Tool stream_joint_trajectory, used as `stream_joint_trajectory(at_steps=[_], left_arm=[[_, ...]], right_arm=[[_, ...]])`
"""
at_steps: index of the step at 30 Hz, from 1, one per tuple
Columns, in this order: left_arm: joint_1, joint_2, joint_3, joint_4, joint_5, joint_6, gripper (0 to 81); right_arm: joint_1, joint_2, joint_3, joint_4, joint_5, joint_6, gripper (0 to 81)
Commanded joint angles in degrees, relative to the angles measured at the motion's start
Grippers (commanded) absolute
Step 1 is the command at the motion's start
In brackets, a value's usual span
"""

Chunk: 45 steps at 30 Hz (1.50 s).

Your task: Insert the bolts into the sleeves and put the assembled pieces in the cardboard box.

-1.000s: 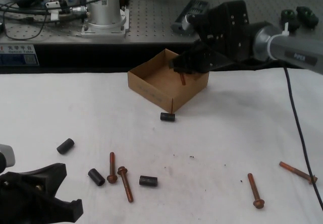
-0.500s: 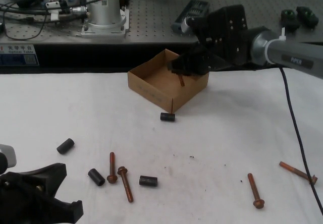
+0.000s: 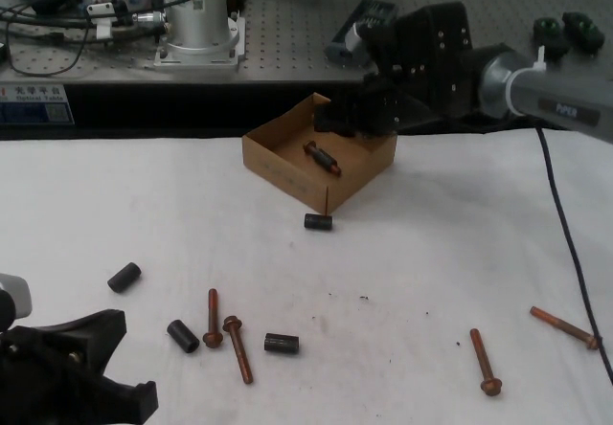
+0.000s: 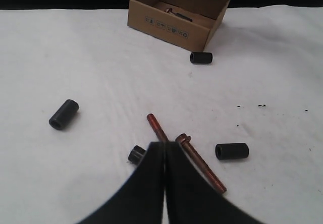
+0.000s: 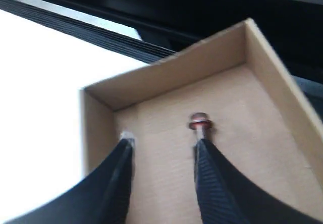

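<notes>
- Assembled piece (image 3: 323, 157) lies flat on the cardboard box (image 3: 287, 171) floor, long axis diagonal, bolt head toward the far left.
- The right claw (image 5: 164, 143) hangs over the box's far right edge, fingers spread, holding nothing.
- One sleeve (image 3: 318, 222) sits just outside the box's near corner; beyond it is bare white tabletop (image 3: 421, 253).
- The left claw (image 4: 165, 146) is pressed closed and empty, above two bolts (image 4: 199, 163) and loose sleeves (image 4: 231, 151) at the near left.
</notes>
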<state>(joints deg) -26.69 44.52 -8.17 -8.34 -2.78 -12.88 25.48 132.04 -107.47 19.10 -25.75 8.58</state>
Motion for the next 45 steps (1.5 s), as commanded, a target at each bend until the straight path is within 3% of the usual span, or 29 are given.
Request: stream_joint_trajectory(at_steps=[1, 4, 11, 15, 19, 23, 32, 38, 45], left_arm=[[0.1, -0.3, -0.4, -1.3, 0.1, 1.2, 0.7], [0.1, -0.3, -0.4, -1.3, 0.1, 1.2, 0.7], [0.1, -0.3, -0.4, -1.2, 0.2, 0.8, 0.7], [0.1, -0.3, -0.4, -1.2, 5.2, -1.3, 0.7], [0.1, -0.3, -0.4, -0.8, 5.7, -2.6, 0.7], [0.1, -0.3, -0.5, -0.6, 5.6, -2.6, 0.7], [0.1, -0.3, -7.6, 10.8, 5.7, -4.0, 0.7], [0.1, 3.3, -14.1, 12.9, 5.7, -5.2, 0.7], [0.1, 18.2, -26.4, 29.3, 12.6, -3.4, 0.6]], right_arm=[[0.0, -4.2, -0.9, 1.9, -4.5, 0.8, 30.7], [0.0, -8.3, -0.6, 7.9, -7.4, -2.6, 29.7], [0.0, -16.9, -0.6, 31.4, -5.7, -20.9, 13.9], [0.0, -18.9, -0.6, 44.8, -5.8, -22.9, 9.0], [0.1, -18.6, -0.6, 53.1, -9.9, -22.8, 0.8], [1.4, -18.5, 1.6, 59.4, -15.2, -22.8, 4.1], [5.2, -20.7, 11.0, 55.9, -15.8, -23.4, 4.1], [6.8, -29.8, 22.1, 43.6, -8.6, -16.0, 4.1], [11.7, -46.4, 38.3, 33.1, 0.1, -11.6, 4.1]])
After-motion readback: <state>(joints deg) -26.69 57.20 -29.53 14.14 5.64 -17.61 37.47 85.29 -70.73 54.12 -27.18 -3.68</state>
